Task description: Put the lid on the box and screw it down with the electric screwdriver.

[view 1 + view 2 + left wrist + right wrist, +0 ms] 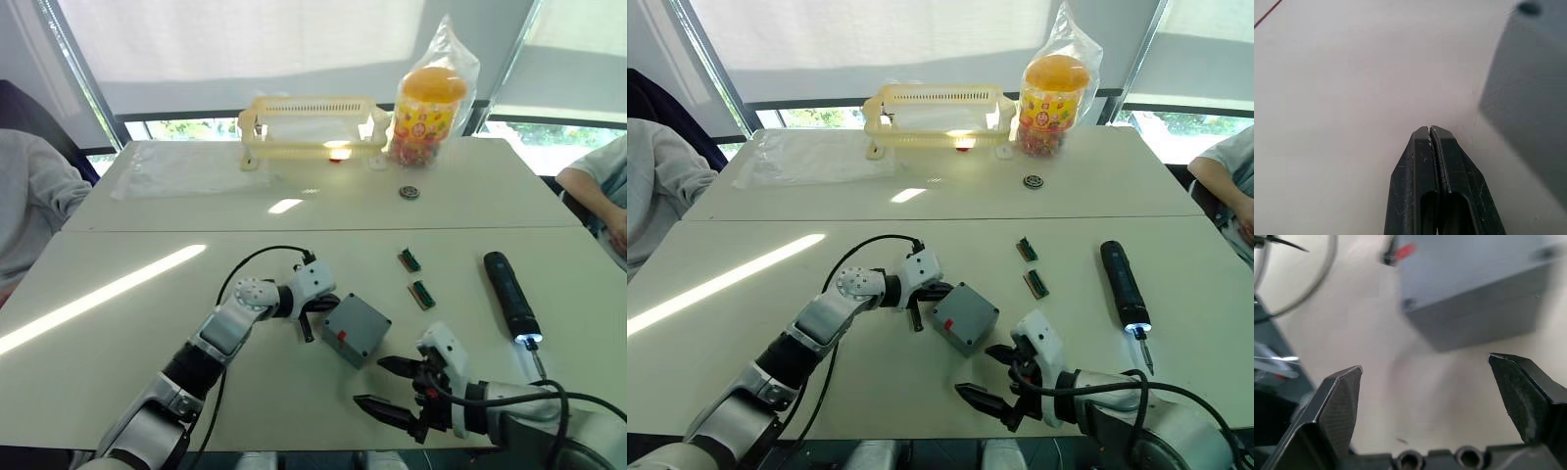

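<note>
The grey box (357,327) lies near the table's front centre, a red mark (342,335) on its near side. Its top is flat and closed with corner holes, so the lid (1469,264) appears to sit on it. My left gripper (307,334) is shut with nothing in it, just left of the box; the left wrist view shows its fingers (1422,161) pressed together beside the grey box (1533,98). My right gripper (370,382) stands open in front of the box, apart from it. The black electric screwdriver (509,292) lies on the table to the right, its tip lit.
Two small green-brown connectors (409,259) (422,294) lie between box and screwdriver. At the back stand a yellow basket (312,125) and a bagged orange jar (432,96), with a small round piece (409,192) nearer. People sit at both table ends (34,196) (600,181).
</note>
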You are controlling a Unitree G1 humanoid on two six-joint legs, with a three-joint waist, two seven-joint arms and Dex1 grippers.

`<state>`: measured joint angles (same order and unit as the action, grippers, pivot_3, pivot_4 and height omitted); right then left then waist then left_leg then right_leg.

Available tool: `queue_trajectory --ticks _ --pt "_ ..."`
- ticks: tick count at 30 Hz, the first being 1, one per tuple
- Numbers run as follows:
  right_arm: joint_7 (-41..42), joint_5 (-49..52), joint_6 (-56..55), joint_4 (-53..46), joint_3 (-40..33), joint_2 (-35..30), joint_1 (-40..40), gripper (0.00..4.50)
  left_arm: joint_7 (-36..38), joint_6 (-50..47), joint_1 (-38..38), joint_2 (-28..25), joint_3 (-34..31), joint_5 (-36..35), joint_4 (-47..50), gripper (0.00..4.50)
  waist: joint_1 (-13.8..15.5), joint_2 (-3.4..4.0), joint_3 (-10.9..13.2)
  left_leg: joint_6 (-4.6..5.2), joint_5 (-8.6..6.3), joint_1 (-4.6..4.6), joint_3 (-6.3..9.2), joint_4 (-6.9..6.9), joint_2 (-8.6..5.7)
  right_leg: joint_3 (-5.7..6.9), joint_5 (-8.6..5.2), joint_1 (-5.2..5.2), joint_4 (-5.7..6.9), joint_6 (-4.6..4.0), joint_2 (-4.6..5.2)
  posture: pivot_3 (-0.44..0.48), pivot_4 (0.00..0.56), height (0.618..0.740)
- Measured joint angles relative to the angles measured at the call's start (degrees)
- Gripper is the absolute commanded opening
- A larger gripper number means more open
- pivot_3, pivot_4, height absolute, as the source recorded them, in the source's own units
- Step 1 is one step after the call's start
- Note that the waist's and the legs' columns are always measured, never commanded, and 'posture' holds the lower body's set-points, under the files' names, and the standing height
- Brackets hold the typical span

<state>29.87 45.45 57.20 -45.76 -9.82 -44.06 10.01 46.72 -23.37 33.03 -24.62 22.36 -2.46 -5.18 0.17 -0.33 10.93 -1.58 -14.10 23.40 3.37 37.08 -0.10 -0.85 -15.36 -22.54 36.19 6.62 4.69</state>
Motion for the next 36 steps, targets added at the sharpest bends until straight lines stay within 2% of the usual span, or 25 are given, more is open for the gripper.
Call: queue_trajectory --ticks 4,9,13,17,20,27,36 --pt "3.0 -1.3 -2.8 3.1 -1.9 -2.1 -1.9 4.47 3.9 -5.8 -4.8 -5.4 -3.9 -3.8 9.0 0.00 0.1 -0.01 0.0 0.00 0.00 0.01 0.02 -0.06 0.02 0.04 0.00 0.00 -0.01 0.01 0.00 0.000 0.150 0.740" --pt "7.5 -4.8 -8.2 10.6 1.9 -2.0 -7.0 4.47 10.7 -14.3 -10.9 -12.6 -4.6 -11.3 23.8 0.00 0.3 0.01 0.0 0.00 0.00 -0.01 -0.02 0.00 0.03 0.01 -0.11 0.06 -0.03 -0.21 0.04 0.000 0.150 0.740" --pt "10.9 -7.3 -11.4 13.9 5.6 -2.1 -10.3 4.47 11.6 -17.8 -11.6 -13.1 -4.6 -13.8 28.1 0.00 0.5 0.01 0.0 0.00 0.00 0.00 -0.02 0.03 0.02 0.02 -0.11 0.07 -0.05 -0.21 0.04 0.000 0.150 0.740" --pt "13.4 -8.6 -12.8 16.0 7.4 -2.0 -12.0 4.47 10.4 -19.1 -11.5 -11.8 -3.7 -14.2 28.6 0.00 0.4 0.01 0.0 0.00 0.00 0.00 -0.02 0.02 0.02 0.02 -0.07 0.07 -0.04 -0.13 0.02 0.000 0.150 0.740" --pt "15.7 -9.4 -14.3 16.9 9.3 -2.0 -13.2 4.47 9.1 -19.6 -10.6 -8.7 -1.3 -14.0 27.6 0.00 0.4 0.00 0.0 0.00 0.00 -0.01 -0.01 0.03 0.02 0.02 -0.05 0.07 -0.03 -0.08 0.01 0.000 0.150 0.740" --pt "17.9 -10.1 -14.6 16.3 10.5 -2.2 -10.3 4.47 4.4 -14.7 -6.6 -4.1 1.3 -8.5 18.3 0.00 0.5 0.00 0.0 0.00 0.00 0.00 -0.01 0.03 0.01 0.03 -0.01 0.06 -0.02 -0.01 0.00 0.000 0.150 0.740" --pt "15.9 -9.1 -13.1 11.9 9.7 -1.6 -6.3 4.47 5.9 -11.7 -5.4 -3.5 1.5 -7.4 15.9 0.00 0.4 0.00 0.0 0.00 0.00 -0.01 -0.01 0.03 0.01 0.02 0.00 0.05 0.00 -0.01 0.00 0.000 0.150 0.740"
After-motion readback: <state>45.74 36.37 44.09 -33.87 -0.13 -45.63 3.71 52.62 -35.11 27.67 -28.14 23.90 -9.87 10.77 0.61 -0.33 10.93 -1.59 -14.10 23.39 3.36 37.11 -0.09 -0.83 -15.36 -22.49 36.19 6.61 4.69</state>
